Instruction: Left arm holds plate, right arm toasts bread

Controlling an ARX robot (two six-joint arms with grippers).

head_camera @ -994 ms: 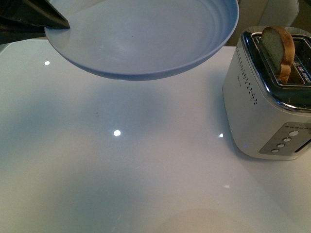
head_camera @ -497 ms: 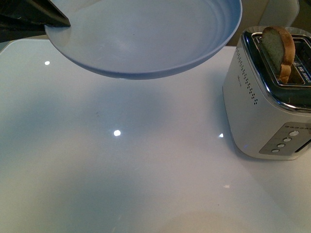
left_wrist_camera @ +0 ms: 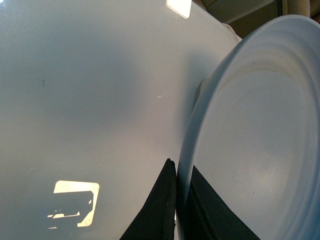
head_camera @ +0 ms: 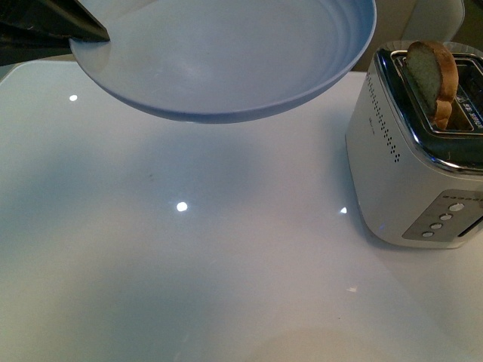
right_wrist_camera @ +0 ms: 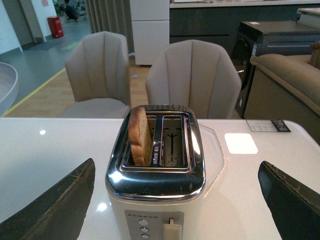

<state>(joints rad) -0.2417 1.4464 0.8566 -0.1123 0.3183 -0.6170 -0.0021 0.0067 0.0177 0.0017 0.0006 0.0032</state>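
1. While the left gripper (left_wrist_camera: 180, 180) pinches only the rim of the plate (head_camera: 226, 60), held tilted above the table's (head_camera: 189, 264) far edge, the plate may pivot or slip out.
2. Spread wide and gripping nothing, the right gripper (right_wrist_camera: 175, 190) faces the toaster (head_camera: 392, 166) toward the table's right edge; a skewed approach could shove it.
3. On the plate: nothing.
4. In the toaster: the bread (head_camera: 432, 75) stands upright, sticking out of the slot nearer the plate; the other slot is empty.

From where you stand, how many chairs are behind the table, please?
2. One chair directly behind the toaster; the other chair beside it, nearer the plate. More may be out of view.
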